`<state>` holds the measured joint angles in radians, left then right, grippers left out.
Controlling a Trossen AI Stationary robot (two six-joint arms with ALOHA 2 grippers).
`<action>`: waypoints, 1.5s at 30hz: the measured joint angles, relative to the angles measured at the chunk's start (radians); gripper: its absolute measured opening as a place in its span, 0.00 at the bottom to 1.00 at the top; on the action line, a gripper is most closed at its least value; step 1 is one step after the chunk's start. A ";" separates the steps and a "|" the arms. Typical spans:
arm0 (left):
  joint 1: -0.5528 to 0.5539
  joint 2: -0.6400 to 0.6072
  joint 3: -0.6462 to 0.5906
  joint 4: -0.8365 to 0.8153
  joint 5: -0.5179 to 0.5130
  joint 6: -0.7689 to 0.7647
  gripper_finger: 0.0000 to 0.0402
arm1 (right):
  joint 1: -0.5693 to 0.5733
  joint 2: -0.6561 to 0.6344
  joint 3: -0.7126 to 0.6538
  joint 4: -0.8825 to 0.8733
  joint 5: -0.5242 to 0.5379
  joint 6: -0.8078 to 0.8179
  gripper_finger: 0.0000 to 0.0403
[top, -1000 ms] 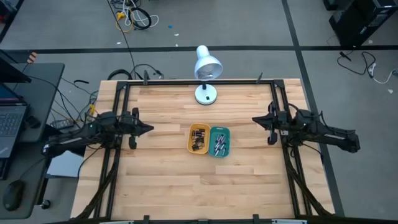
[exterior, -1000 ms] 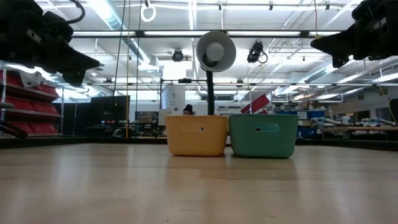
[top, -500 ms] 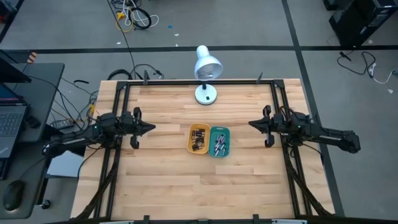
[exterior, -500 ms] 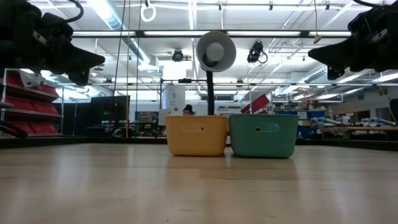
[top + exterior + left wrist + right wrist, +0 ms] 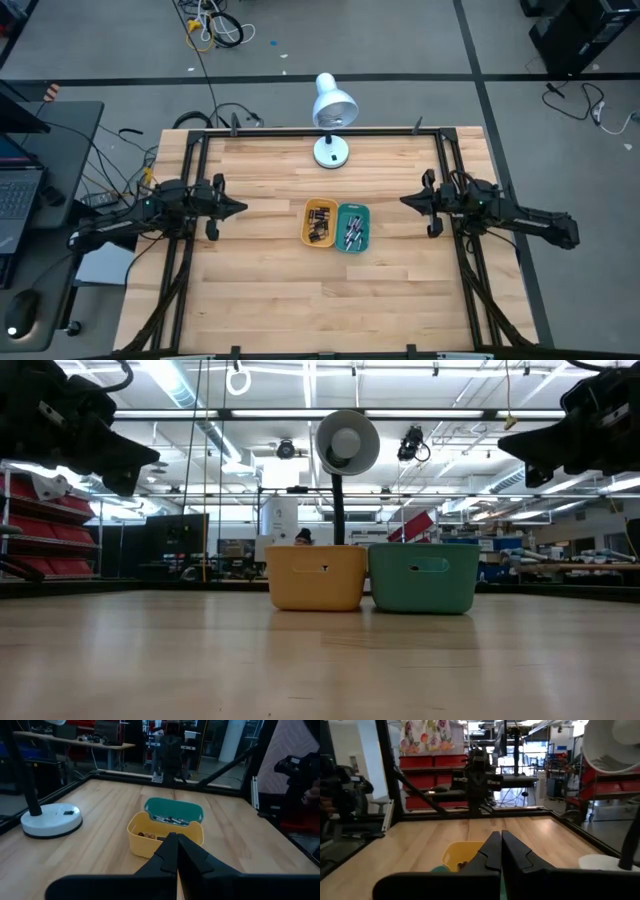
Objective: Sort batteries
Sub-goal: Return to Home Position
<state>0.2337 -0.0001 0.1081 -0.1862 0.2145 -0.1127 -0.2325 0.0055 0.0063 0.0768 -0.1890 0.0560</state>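
High view, left gripper (image 5: 238, 208) and right gripper (image 5: 405, 201) at opposite edges of the table (image 5: 260, 300), yellow tray (image 5: 305, 222) touching teal tray (image 5: 369, 228) between them, dark batteries (image 5: 320, 228) in yellow, silvery batteries (image 5: 352, 233) in teal, low view, desk lamp (image 5: 346, 445) behind trays, both wrist views, each claw's fingers pressed together, empty.

batteries (image 5: 352, 232): too small to count | low view: behind trays (image 5: 315, 578)

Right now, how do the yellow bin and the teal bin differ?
Contents: the yellow bin holds dark batteries; the teal bin holds silvery batteries. Place: the yellow bin stands on the left arm's side, the teal bin on the right arm's. Both look the same shape and size, upright, side by side.
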 joint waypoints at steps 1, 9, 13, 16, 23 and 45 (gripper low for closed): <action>0.000 0.000 0.001 -0.007 0.002 0.000 0.02 | -0.007 0.000 0.000 0.000 0.000 -0.004 0.00; 0.000 0.000 -0.009 0.037 0.007 0.055 0.02 | -0.094 0.000 0.000 0.027 -0.039 0.007 0.00; 0.000 0.000 -0.071 0.153 0.003 0.044 0.02 | -0.107 0.000 0.000 0.059 -0.070 0.015 0.00; 0.000 0.000 -0.099 0.239 -0.011 0.033 0.02 | -0.110 0.000 0.000 0.056 -0.059 0.014 0.00; 0.000 0.000 -0.099 0.263 0.027 0.051 0.02 | -0.110 0.000 0.000 0.046 -0.053 -0.010 0.00; 0.000 0.046 -0.100 0.213 -0.114 -0.022 0.02 | -0.033 0.001 0.000 -0.033 0.013 -0.058 0.00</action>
<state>0.2335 0.0456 0.0085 0.0269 0.1003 -0.1344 -0.2657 0.0063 0.0063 0.0436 -0.1757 -0.0017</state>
